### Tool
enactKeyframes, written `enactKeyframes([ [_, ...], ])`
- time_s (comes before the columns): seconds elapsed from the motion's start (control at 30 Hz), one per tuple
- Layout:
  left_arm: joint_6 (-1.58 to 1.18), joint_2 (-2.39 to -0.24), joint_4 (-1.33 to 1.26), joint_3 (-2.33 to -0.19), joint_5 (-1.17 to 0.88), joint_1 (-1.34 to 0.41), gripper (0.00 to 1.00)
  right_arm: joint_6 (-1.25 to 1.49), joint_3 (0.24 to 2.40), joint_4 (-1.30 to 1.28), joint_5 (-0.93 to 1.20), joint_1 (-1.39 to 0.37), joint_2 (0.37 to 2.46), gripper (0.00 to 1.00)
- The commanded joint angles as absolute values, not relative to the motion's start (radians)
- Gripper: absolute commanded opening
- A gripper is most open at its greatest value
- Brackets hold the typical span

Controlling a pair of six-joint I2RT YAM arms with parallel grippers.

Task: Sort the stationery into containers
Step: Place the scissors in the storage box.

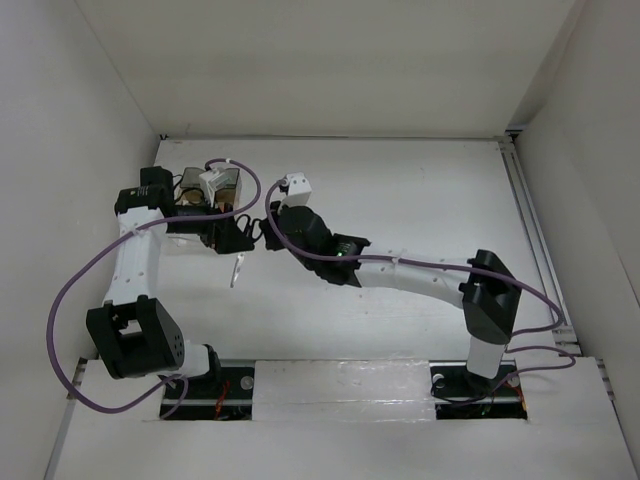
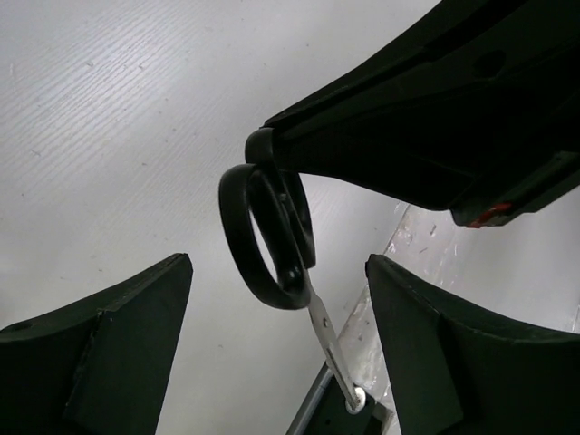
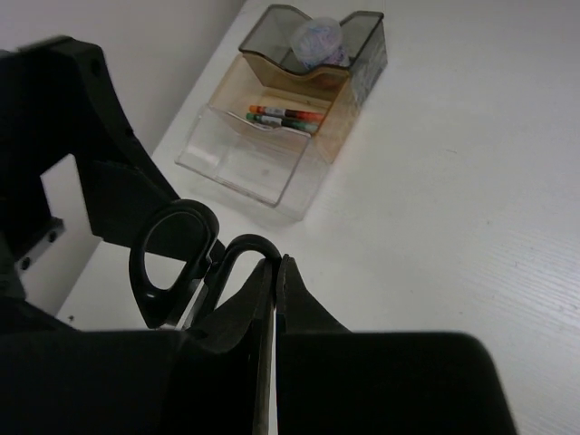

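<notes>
My right gripper [image 3: 276,272] is shut on one loop of the black-handled scissors [image 3: 170,263], which hang in the air with the blade [image 2: 331,349] pointing down. My left gripper [image 2: 281,353] stands open on either side of that blade, its fingers [image 2: 109,353] apart from it. From above, the scissors [image 1: 237,271] hang between the left gripper [image 1: 228,240] and the right gripper [image 1: 260,230]. The clear container [image 3: 245,168] sits behind, with slim pens [image 3: 283,116] in its brownish section and a pale round ball [image 3: 317,38] in its dark end section.
The container [image 1: 205,190] stands at the table's far left, partly hidden by the left arm. White walls close in the table on the left, back and right. A purple cable [image 1: 70,300] loops out from the left arm.
</notes>
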State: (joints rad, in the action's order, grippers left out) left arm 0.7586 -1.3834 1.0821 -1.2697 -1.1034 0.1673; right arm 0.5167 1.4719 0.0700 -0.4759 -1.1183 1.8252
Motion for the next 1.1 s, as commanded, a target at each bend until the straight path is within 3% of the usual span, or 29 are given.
enactKeyframes([
  [0.0, 0.773, -1.364, 1.091, -1.261, -1.138, 0.169, 0.74, 0.537, 1.465, 0.209, -0.48, -1.131, 1.752, 0.0],
  [0.1, 0.773, -1.364, 1.091, -1.261, -1.138, 0.169, 0.55, 0.537, 1.465, 0.218, -0.469, -1.149, 1.752, 0.0],
  [0.13, 0.773, -1.364, 1.08, -1.261, -1.138, 0.169, 0.45, 0.537, 1.465, 0.218, -0.469, -1.149, 1.752, 0.0],
  [0.17, 0.761, -1.364, 1.062, -1.261, -1.138, 0.169, 0.25, 0.537, 1.465, 0.218, -0.469, -1.149, 1.752, 0.0],
  [0.23, 0.726, -1.364, 1.043, -1.261, -1.126, 0.169, 0.04, 0.537, 1.465, 0.218, -0.469, -1.158, 1.752, 0.0],
  [0.27, 0.706, -1.355, 1.011, -1.261, -1.109, 0.169, 0.0, 0.537, 1.465, 0.218, -0.469, -1.158, 1.761, 0.0],
  [0.37, 0.632, -1.341, 0.962, -1.261, -1.083, 0.169, 0.0, 0.516, 1.465, 0.218, -0.46, -1.158, 1.761, 0.0],
  [0.4, 0.603, -1.321, 0.9, -1.261, -1.066, 0.169, 0.0, 0.515, 1.453, 0.218, -0.46, -1.158, 1.761, 0.05],
  [0.57, 0.346, -1.235, 0.651, -1.203, -0.865, 0.169, 0.0, 0.506, 1.385, 0.218, -0.498, -1.158, 1.723, 0.82],
  [0.67, 0.313, -1.213, 0.612, -1.212, -0.734, 0.169, 0.0, 0.506, 1.339, 0.218, -0.532, -1.158, 1.68, 0.89],
  [0.8, 0.461, -1.203, 0.577, -1.235, -0.588, 0.169, 0.0, 0.497, 1.247, 0.218, -0.532, -1.128, 1.606, 0.89],
  [1.07, 0.923, -1.353, 0.721, -1.351, -0.607, 0.178, 0.0, 0.497, 1.077, 0.218, -0.514, -1.106, 1.46, 0.89],
])
